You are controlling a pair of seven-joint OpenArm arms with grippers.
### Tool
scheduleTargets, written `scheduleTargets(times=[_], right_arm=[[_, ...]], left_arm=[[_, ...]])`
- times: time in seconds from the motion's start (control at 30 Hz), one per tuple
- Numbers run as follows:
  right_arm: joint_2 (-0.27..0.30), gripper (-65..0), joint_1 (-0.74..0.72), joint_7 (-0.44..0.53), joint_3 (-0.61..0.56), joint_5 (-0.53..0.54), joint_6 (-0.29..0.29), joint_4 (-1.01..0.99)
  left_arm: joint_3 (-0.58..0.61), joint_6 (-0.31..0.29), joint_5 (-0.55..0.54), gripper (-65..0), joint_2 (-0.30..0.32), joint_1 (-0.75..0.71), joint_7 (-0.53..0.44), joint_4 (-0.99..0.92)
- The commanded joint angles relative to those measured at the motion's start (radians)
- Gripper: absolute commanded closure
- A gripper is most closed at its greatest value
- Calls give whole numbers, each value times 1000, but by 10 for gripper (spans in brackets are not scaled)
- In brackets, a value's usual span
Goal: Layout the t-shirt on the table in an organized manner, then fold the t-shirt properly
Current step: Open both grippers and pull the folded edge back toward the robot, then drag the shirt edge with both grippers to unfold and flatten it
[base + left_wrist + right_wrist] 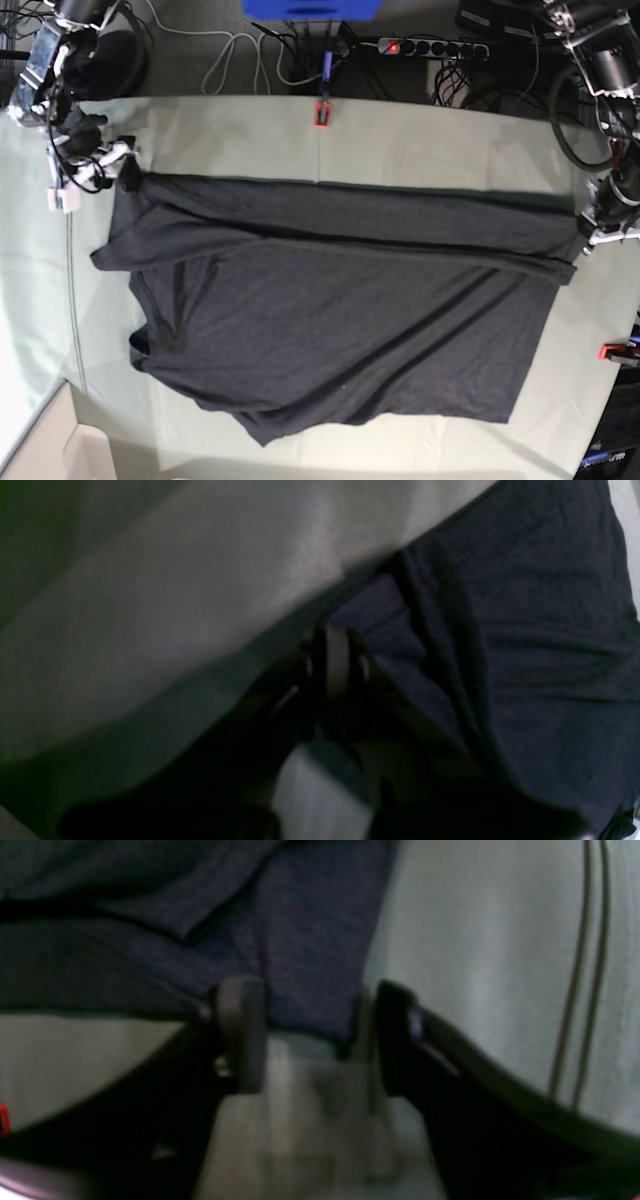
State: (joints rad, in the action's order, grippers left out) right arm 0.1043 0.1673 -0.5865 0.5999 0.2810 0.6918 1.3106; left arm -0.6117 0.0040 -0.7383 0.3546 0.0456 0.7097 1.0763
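Note:
The dark charcoal t-shirt (340,310) lies spread across the table (400,140), its far edge folded over in a long band. My right gripper (125,172) is at the shirt's far left corner. In the right wrist view it (310,1035) is open, with the shirt's edge (300,965) between the two fingers. My left gripper (588,240) is at the shirt's far right corner. In the left wrist view it (337,650) is shut, pinching the shirt's hem (525,630) low over the pale cloth (150,605).
Red-orange clamps sit at the table's far edge (322,113) and right edge (612,352). A power strip (430,47) and loose cables lie behind the table. A pale box (60,450) stands at the near left corner.

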Motion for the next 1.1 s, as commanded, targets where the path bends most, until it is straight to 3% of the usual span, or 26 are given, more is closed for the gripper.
scheduleTargets(times=[0.0,0.1,0.13,0.27,0.5,0.63,1.07], right_arm=[[12,-225,-4,20,1,16,6,14],[12,-16,11,18,-27,16,6,14],[12,0,28,18,-31,16,6,16],[15,0,91,23,-16,17,6,90],[-4,0,232,33,121,17,6,292],[-21,0,297,33,182,17,6,332],[-77,0,432,69,170,17,6,323]], left_arm=[[-4,-2,-7,-2,25,17,-15,17],[-4,-2,-7,-2,25,17,-15,17],[-4,-2,-7,-2,25,17,-15,18],[-6,-2,-14,-2,36,7,-8,51],[-7,-2,-14,-2,50,-100,-6,193],[-83,-2,-14,-2,45,-166,-6,235],[-129,-2,-7,-2,45,-264,-9,229]])
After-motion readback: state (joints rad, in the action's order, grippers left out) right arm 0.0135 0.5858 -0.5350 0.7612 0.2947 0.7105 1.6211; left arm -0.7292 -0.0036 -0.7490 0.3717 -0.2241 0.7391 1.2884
